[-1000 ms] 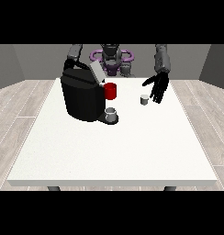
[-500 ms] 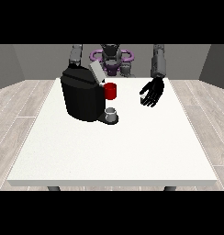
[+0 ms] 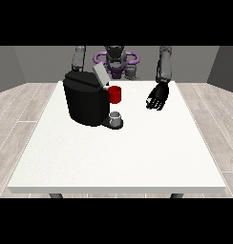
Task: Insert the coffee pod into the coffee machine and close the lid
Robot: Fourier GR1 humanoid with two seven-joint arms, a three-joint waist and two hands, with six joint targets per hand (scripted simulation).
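One small grey coffee pod (image 3: 116,116) at your right-of-view fingers looks light and rigid; pinch its sides with your curled right-of-view hand (image 3: 156,98).

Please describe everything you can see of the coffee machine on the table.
The coffee machine is a black, boxy body standing upright on the white table, at the view's left, near the far edge. Its grey lid is raised and tilted. A red part sticks out at its front, towards the view's right. Below it, a small grey cup stands on the machine's low dark base. No hand touches the machine.
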